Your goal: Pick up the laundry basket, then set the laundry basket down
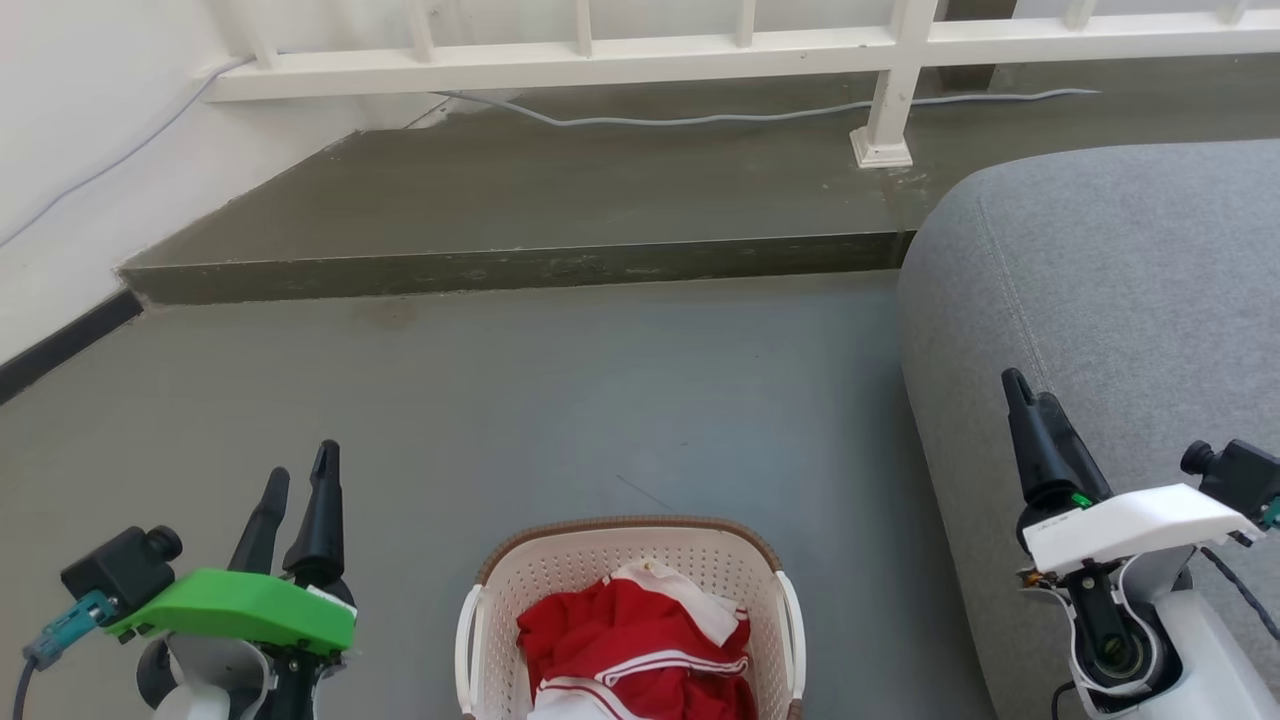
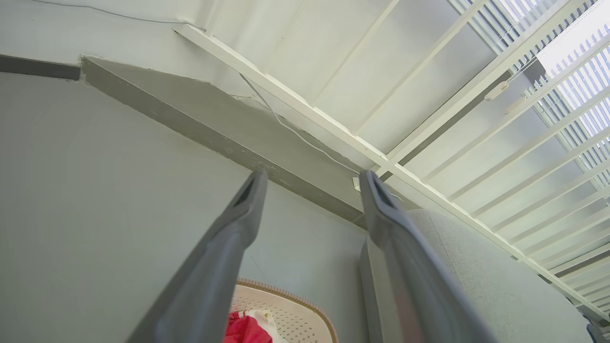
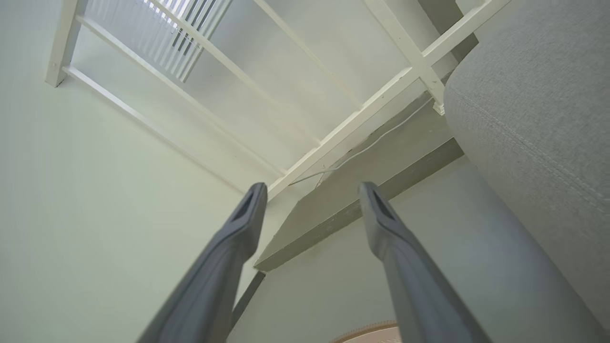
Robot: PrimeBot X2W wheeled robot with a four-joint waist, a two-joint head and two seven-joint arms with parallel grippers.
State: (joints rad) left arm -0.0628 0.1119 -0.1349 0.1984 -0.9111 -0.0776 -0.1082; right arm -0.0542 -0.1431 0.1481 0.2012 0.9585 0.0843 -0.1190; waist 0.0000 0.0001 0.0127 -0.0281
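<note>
The laundry basket (image 1: 560,575) stands on the grey floor at the bottom middle of the head view, cream-white and perforated with a brown rim and white side handles. Red and white clothes (image 1: 630,640) lie inside it. Its rim also shows low in the left wrist view (image 2: 295,305) and as a sliver in the right wrist view (image 3: 367,333). My left gripper (image 1: 300,480) hovers to the basket's left, open and empty. My right gripper (image 1: 1030,400) is raised to the basket's right, over the sofa edge. Both wrist views show the fingers (image 2: 248,200) (image 3: 248,209) spread wide with nothing between.
A grey sofa (image 1: 1100,300) fills the right side, close to the basket. A raised concrete step (image 1: 520,265) runs across ahead, with a white railing (image 1: 700,50) and a loose cable (image 1: 700,118) on it. A white wall (image 1: 70,150) bounds the left.
</note>
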